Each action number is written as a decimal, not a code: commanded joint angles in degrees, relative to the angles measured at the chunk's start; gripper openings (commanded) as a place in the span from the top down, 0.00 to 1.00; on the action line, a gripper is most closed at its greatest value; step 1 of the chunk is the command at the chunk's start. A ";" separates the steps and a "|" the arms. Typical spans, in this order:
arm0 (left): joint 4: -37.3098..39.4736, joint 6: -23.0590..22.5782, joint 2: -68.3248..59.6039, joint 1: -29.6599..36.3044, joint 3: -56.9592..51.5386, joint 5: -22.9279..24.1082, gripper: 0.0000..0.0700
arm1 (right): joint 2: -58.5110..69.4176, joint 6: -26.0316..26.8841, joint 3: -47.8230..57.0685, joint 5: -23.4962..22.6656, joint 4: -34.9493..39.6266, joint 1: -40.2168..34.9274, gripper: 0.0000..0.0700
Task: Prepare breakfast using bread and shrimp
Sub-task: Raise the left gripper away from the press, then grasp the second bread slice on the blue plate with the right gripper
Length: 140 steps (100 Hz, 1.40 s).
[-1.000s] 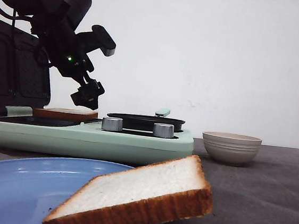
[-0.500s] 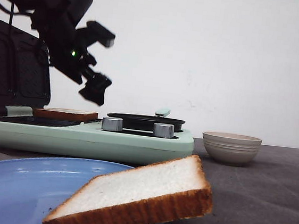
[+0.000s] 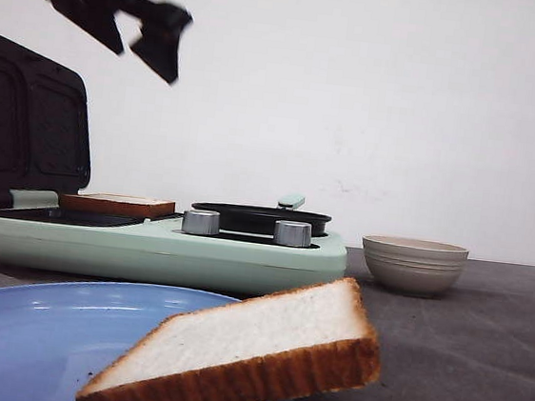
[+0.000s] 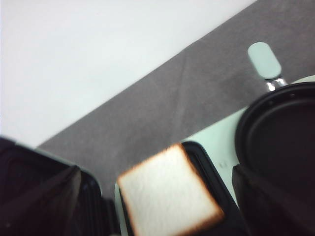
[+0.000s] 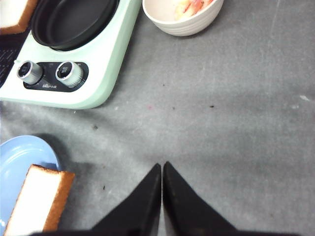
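High over the back left of the table, the left gripper (image 3: 155, 40) hangs in open air above the raised black lid (image 3: 29, 123), holding nothing; its dark fingers (image 4: 37, 201) stand wide, framing the grill slot. Between them lies one bread slice (image 4: 168, 196), square, soft white, brown-edged, flat on the black ribbed plate of the mint-green breakfast maker (image 3: 162, 247). Beside it sits the round black pan (image 4: 283, 132), smooth and glossy, its mint handle (image 4: 264, 60) reaching out over the grey cloth.

Down low, the right gripper (image 5: 162, 169) points at bare grey table (image 5: 221, 113), its black tapered fingers pressed tip to tip, empty. Plenty of free cloth around it. Two ridged metal knobs (image 5: 68, 71) sit on the maker's front panel. Past the rounded corner of the maker stands the beige bowl (image 5: 183, 17), ribbed, with pinkish-orange shrimp (image 5: 192, 5) inside. Nearest the front camera, a second bread slice (image 3: 242, 351) rests tilted on the rim of the glossy blue plate (image 3: 34, 329), its crust corner jutting out past the edge.
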State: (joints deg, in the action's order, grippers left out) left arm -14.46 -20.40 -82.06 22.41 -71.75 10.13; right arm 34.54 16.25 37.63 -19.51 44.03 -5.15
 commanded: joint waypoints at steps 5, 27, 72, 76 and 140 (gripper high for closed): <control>-4.61 4.26 3.23 0.37 -1.16 -0.04 0.21 | 0.17 -0.59 0.94 -0.24 -0.13 -0.09 1.00; -12.85 9.55 10.05 0.37 -1.16 -1.40 0.21 | 0.17 -0.63 0.94 -0.66 1.53 -0.09 1.00; -12.22 21.79 22.08 0.31 4.22 -10.99 0.21 | 0.28 -1.22 0.48 -9.77 1.51 -0.28 0.59; -11.15 23.06 23.56 0.22 5.97 -11.80 0.21 | 0.57 -1.18 -0.04 -11.39 1.20 -0.63 0.51; -5.53 32.87 55.23 0.04 35.67 -11.74 0.21 | 13.27 18.12 -12.52 -18.73 -19.69 -18.19 0.48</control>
State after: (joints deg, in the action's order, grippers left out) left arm -19.49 11.18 -28.93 22.35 -36.60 -2.66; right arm 45.84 32.34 24.86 -38.94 26.65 -20.88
